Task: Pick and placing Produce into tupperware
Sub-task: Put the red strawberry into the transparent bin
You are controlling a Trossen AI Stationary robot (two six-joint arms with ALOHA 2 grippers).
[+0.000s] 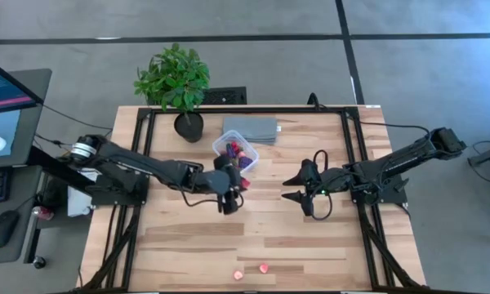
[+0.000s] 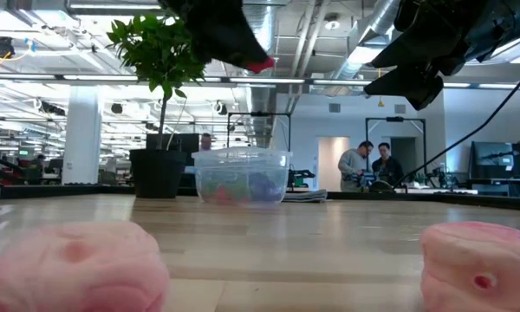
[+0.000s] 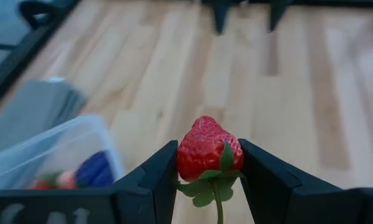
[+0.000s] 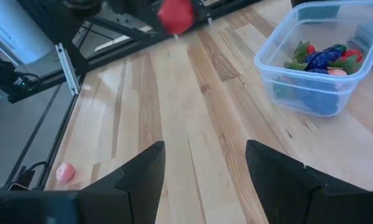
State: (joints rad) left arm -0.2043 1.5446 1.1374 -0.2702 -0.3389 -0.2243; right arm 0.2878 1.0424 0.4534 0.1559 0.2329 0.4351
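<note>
Up above the table, left gripper (image 3: 209,163) pinches a red strawberry (image 3: 208,149); right gripper (image 4: 202,168) hangs spread.

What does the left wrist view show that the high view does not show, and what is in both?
Only the left wrist view shows the left gripper shut on a red strawberry with green leaves.

Only the high view shows the potted plant, two pink pieces near the table's front edge, and the right gripper, open above bare wood.

Both show the tupperware with fruit inside and the grey slab beside it.
</note>
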